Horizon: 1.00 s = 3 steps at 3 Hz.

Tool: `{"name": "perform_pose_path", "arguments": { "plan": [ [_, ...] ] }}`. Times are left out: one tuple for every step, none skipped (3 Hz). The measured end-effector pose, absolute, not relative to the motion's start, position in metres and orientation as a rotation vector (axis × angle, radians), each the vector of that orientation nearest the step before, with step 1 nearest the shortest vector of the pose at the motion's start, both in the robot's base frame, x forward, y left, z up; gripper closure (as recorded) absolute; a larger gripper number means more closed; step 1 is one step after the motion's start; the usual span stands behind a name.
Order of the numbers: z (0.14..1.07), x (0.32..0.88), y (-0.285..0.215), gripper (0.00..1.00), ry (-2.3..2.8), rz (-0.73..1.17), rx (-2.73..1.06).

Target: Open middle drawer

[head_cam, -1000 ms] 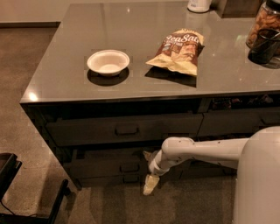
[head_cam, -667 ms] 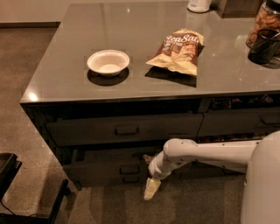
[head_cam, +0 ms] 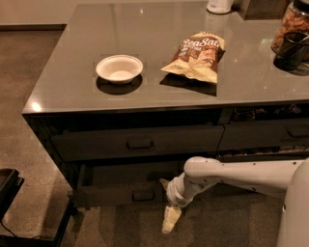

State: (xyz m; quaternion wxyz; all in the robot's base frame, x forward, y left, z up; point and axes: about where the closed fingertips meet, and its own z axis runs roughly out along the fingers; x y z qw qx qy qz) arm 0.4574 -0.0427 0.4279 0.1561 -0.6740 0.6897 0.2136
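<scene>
While beside open middle drawer (head_cam: 108,196), gripper (head_cam: 169,226)

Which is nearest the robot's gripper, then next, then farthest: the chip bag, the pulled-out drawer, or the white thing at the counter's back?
From the gripper, low near the floor:
1. Pulled-out middle drawer, right beside it, down low.
2. Chip bag, up on the countertop.
3. White container, at the counter's far back edge.
</scene>
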Motion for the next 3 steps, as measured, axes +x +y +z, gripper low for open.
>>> {"name": "perform_pose_path", "arguments": {
  "plan": [
    [0.431, 0.437, -0.048, 0.00, 2.002, 0.679, -1.950],
    [0.444, 0.417, -0.054, 0.00, 2.026, 0.741, -2.003],
    [0.444, 0.417, -0.054, 0.00, 2.026, 0.741, -2.003]
  ]
}}
